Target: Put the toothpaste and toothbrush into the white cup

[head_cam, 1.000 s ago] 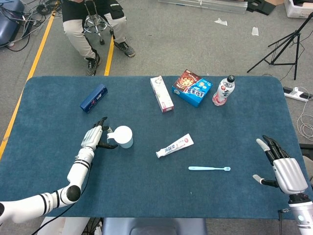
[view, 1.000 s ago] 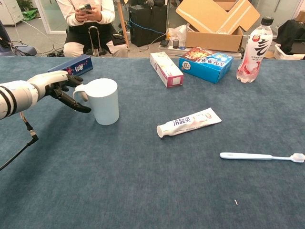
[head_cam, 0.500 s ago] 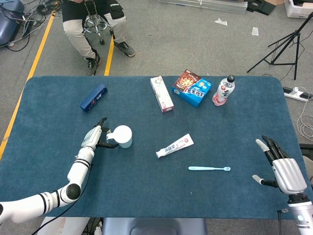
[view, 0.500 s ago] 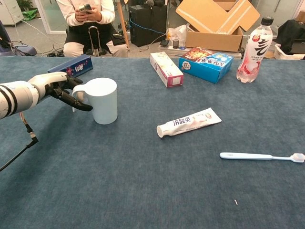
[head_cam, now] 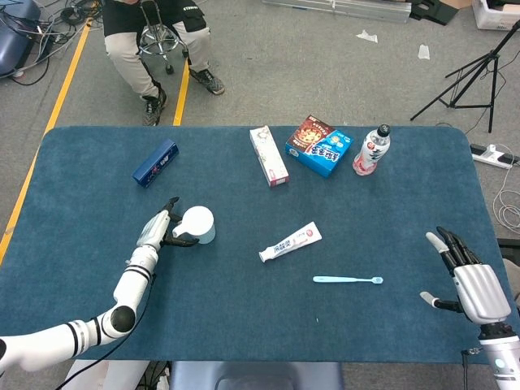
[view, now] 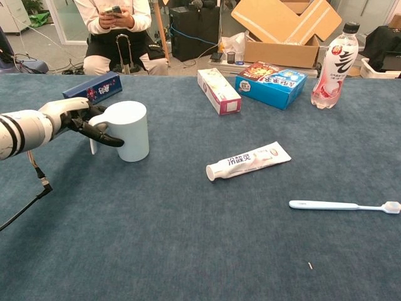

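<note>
The white cup (head_cam: 199, 224) (view: 130, 130) stands left of the table's middle, leaning slightly. My left hand (head_cam: 162, 229) (view: 78, 119) is at its left side, with dark fingers curled around the handle. The toothpaste tube (head_cam: 290, 241) (view: 249, 160) lies flat near the centre, cap end toward the cup. To its right and closer to me lies the pale blue toothbrush (head_cam: 348, 280) (view: 341, 205), with its head pointing right. My right hand (head_cam: 471, 280) hovers open at the near right edge, far from both, and shows only in the head view.
Along the far side sit a dark blue box (head_cam: 155, 162), a white and red carton (head_cam: 269, 155), a blue snack box (head_cam: 319, 146) and a drink bottle (head_cam: 371, 150). A seated person (head_cam: 154, 32) is beyond the far edge of the table (head_cam: 81, 195).
The cup has slid a little to the left and away from me as my left hand's fingers closed on its handle. The right hand has barely moved.
</note>
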You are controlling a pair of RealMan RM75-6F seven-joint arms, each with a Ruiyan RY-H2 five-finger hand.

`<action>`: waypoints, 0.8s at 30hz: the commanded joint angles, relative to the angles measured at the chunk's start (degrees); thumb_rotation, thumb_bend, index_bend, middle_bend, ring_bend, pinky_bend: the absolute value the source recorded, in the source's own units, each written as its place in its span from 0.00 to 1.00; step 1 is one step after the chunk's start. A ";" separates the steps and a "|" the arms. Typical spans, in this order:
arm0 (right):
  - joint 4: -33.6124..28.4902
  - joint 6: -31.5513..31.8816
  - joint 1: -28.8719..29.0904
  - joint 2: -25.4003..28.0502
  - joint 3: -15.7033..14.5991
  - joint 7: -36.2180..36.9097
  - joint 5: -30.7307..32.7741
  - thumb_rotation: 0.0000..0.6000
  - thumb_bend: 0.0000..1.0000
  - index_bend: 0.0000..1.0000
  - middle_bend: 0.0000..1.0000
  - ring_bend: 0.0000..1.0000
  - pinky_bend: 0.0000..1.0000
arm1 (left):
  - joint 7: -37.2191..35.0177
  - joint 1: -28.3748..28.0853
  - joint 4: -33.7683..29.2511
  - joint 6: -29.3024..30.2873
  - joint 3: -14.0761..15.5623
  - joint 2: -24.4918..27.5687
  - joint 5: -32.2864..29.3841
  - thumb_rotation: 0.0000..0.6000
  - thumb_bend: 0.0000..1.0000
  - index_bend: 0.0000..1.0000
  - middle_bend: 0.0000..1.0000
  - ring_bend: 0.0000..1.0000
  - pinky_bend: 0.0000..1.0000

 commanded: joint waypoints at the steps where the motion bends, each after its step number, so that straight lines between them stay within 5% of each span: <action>1: 0.00 0.00 -0.01 -0.01 0.01 0.02 0.02 1.00 0.00 0.00 0.00 0.00 0.27 | -0.77 0.19 0.11 -0.38 -0.18 -0.24 0.25 1.00 0.00 0.84 0.00 0.00 0.00; 24: -1.20 0.43 -0.21 0.39 -0.04 -0.74 -0.33 1.00 0.00 0.00 0.00 0.00 0.27 | -11.08 1.60 0.62 -3.40 -1.46 -3.50 9.24 1.00 0.00 0.86 0.00 0.00 0.00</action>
